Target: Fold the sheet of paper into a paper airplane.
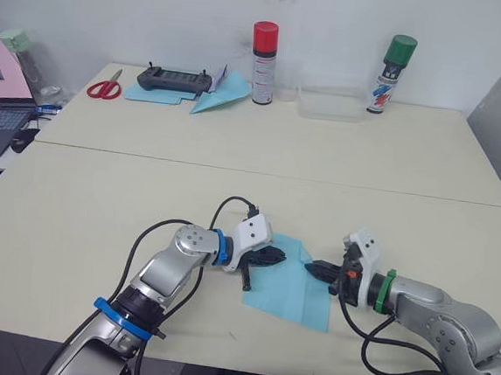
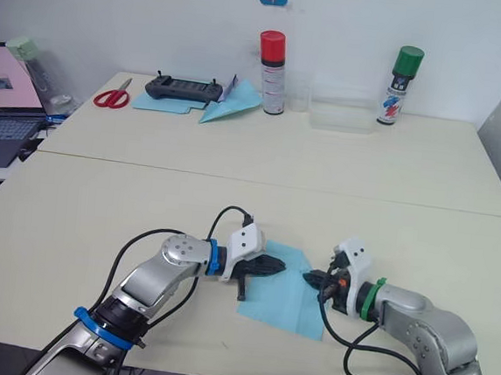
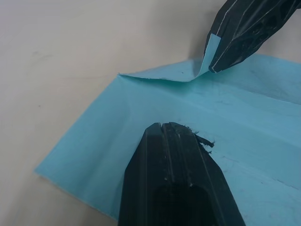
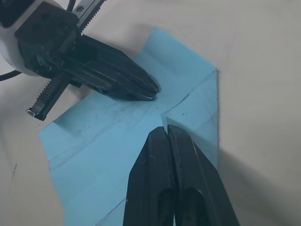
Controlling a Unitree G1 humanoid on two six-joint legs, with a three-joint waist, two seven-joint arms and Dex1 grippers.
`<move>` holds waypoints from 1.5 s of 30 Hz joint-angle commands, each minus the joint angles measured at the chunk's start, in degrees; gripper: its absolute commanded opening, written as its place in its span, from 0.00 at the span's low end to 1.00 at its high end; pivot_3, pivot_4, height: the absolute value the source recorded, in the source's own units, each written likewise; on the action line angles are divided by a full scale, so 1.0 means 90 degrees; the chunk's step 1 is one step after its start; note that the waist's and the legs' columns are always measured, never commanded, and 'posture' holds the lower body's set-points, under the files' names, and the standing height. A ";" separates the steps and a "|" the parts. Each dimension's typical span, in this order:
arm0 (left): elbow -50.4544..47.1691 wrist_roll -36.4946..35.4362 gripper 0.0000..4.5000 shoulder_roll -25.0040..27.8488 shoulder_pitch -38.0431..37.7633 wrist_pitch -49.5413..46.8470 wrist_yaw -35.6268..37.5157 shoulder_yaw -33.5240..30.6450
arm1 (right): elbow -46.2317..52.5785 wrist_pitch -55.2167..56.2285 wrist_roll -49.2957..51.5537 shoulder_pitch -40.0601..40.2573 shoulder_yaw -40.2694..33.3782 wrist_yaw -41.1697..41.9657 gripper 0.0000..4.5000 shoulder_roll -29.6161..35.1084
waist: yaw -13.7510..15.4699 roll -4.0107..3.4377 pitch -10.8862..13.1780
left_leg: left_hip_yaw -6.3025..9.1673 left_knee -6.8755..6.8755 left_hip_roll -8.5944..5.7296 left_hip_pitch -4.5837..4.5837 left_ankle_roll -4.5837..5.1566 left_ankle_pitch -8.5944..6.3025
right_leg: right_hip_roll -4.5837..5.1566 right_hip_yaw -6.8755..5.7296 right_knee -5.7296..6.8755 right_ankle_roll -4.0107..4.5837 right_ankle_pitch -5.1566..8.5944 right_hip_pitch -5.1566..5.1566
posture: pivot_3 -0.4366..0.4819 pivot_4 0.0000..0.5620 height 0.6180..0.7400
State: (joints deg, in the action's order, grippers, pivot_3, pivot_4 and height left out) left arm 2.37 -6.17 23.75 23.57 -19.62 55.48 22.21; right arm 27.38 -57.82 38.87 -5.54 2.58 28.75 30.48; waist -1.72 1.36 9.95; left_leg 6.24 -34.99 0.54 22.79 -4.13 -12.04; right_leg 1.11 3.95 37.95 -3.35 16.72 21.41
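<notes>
The right pincer (image 4: 165, 129) is clamped on a corner flap of the sheet of paper (image 1: 293, 283), lifting that corner off the surface (image 1: 98, 227). The left pincer (image 1: 275, 257), fingers pressed together, bears its tips down on the sheet, well inside its edges, at nine o'clock from the right one. The light-blue sheet lies flat at six o'clock on the near surface. Far off at eleven o'clock lie a paper dart (image 1: 221, 95), a controller (image 1: 175, 79) and scissors (image 1: 106, 87).
</notes>
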 commanded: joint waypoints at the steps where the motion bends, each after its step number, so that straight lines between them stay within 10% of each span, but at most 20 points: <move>1: 0.0167 0.0270 0.00 0.0116 -0.0153 -0.0210 -0.0014 0.0229 | -0.0007 0.0248 -0.0229 -0.0045 0.0162 0.0031 0.01 -0.0015 | -0.0001 0.0000 0.0000 | 0.0000 0.0000 0.0000 0.0000 0.0000 0.0000 | 0.0000 0.0000 0.0000 0.0000 0.0000 0.0000 | 0.48 0.27 1.00; 10: 0.0158 0.0284 0.00 0.0134 -0.0139 -0.0192 0.0025 0.0225 | -0.0135 0.0426 -0.0453 -0.0044 0.0283 0.0062 0.01 -0.0120 | -0.0002 0.0000 0.0000 | 0.0000 0.0000 0.0000 0.0000 0.0000 0.0000 | 0.0000 0.0000 0.0000 0.0000 0.0000 0.0000 | 0.48 0.27 1.00; 16: 0.0189 0.0291 0.00 0.0137 -0.0119 -0.0176 0.0037 0.0224 | -0.0048 0.0197 -0.0177 -0.0021 0.0150 0.0225 0.43 -0.0108 | -0.0003 0.0000 0.0000 | 0.0001 0.0001 0.0001 0.0000 0.0000 0.0000 | -0.0001 0.0000 0.0000 0.0000 0.0000 0.0000 | 0.48 0.27 1.00; 25: 0.0213 0.0291 0.00 0.0117 -0.0104 -0.0159 0.0035 0.0226 | -0.0073 -0.0147 0.0567 -0.0138 -0.0547 0.0102 0.43 -0.0353 | -0.0004 0.0000 0.0000 | 0.0001 0.0001 0.0002 0.0000 0.0000 0.0000 | -0.0002 -0.0001 0.0000 0.0000 0.0000 0.0000 | 0.48 0.27 1.00; 32: 0.0207 0.0291 0.00 0.0116 -0.0106 -0.0152 0.0024 0.0222 | -0.0151 -0.0357 0.0856 -0.0267 -0.0819 -0.0015 0.00 -0.0526 | -0.0002 0.0000 0.0000 | 0.0000 0.0001 0.0002 0.0000 0.0000 0.0000 | -0.0002 -0.0001 0.0000 0.0000 0.0000 0.0000 | 0.48 0.27 1.00; 45: 0.0167 0.0292 0.00 0.0145 -0.0126 -0.0163 0.0015 0.0206 | -0.0285 -0.0465 0.0829 -0.0260 -0.0666 -0.0201 0.00 -0.0456 | -0.0004 0.0000 0.0000 | 0.0000 0.0003 0.0002 0.0000 0.0000 0.0000 | -0.0002 0.0000 0.0000 0.0001 0.0000 0.0001 | 0.48 0.27 1.00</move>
State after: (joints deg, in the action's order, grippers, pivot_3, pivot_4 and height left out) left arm 2.15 -5.90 23.90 23.61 -19.60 55.67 22.25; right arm 24.20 -62.94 46.43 -7.77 -3.30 27.09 26.19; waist -1.76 1.36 9.96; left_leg 6.24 -34.96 0.55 22.79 -4.13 -12.04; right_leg 1.09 3.95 37.95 -3.34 16.72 21.42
